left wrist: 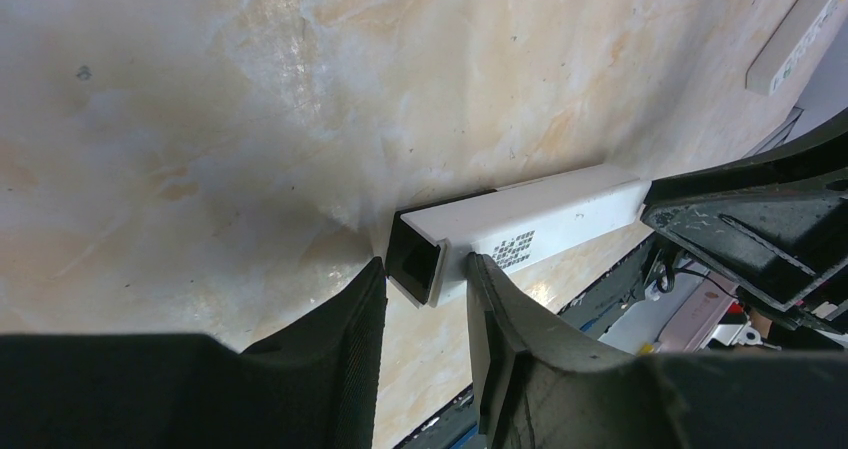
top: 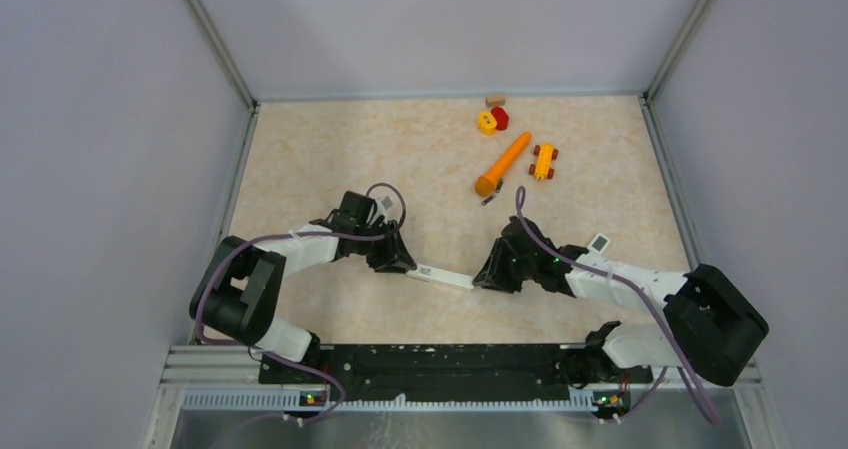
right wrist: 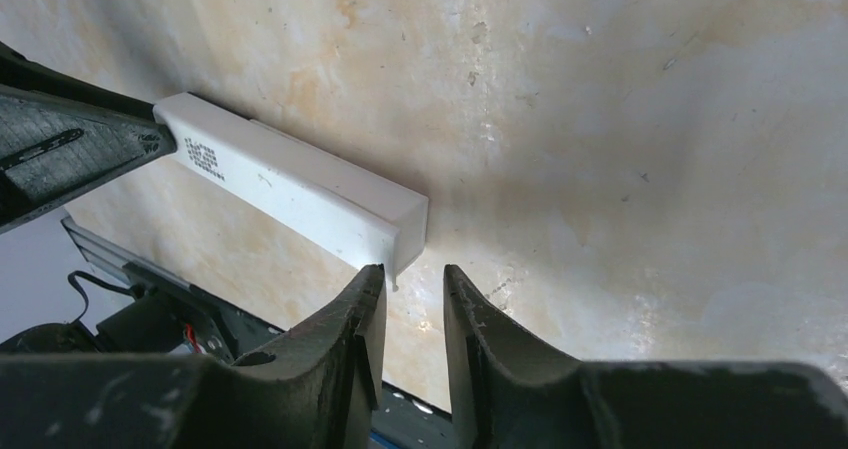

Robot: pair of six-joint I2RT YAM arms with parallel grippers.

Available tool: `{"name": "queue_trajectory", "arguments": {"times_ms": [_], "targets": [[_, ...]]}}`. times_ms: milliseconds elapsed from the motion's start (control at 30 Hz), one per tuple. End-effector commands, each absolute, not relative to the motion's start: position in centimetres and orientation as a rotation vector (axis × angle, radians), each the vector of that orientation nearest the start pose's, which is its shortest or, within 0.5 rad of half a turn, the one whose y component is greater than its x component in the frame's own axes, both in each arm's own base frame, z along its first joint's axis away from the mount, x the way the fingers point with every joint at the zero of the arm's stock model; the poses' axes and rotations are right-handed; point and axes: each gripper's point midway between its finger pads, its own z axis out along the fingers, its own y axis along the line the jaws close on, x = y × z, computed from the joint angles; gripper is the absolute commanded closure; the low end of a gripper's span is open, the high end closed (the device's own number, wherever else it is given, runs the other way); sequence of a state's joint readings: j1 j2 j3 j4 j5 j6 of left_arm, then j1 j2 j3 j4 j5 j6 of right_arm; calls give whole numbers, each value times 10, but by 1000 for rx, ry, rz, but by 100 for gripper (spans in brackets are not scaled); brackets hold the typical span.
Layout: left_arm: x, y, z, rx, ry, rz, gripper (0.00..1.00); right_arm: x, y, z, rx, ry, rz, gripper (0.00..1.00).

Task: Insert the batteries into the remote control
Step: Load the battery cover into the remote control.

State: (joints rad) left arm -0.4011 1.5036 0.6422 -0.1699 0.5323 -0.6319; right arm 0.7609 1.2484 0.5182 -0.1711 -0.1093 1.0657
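Observation:
The remote control (top: 445, 276), a slim white bar, lies on the table between both arms. Its left end shows a dark hollow opening (left wrist: 415, 257) and sits between the fingertips of my left gripper (left wrist: 425, 264), whose jaws touch both its sides. My right gripper (right wrist: 412, 269) is at the bar's other end (right wrist: 400, 231); its jaws stand a narrow gap apart with only the bar's corner at the tips. A tiny dark piece (top: 488, 200), maybe a battery, lies by the carrot's near end. No other batteries show.
An orange carrot toy (top: 503, 163) lies at the back right. Near it are a yellow and red wheeled toy (top: 543, 160), a yellow and red block pair (top: 492, 120) and a tan block (top: 495, 99). Grey walls enclose the table.

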Motion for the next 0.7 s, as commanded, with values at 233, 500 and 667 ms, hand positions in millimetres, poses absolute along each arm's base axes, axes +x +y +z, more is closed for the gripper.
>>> {"name": "queue_trajectory", "arguments": {"times_ms": [233, 500, 667], "targets": [[210, -189, -1, -136, 2869, -812, 62, 176, 240, 25, 333, 2695, 794, 81], [209, -190, -1, -119, 2867, -826, 69, 177, 241, 20, 325, 2707, 774, 86], [209, -192, 0, -101, 2860, -845, 75, 176, 244, 15, 327, 2722, 780, 91]]}}
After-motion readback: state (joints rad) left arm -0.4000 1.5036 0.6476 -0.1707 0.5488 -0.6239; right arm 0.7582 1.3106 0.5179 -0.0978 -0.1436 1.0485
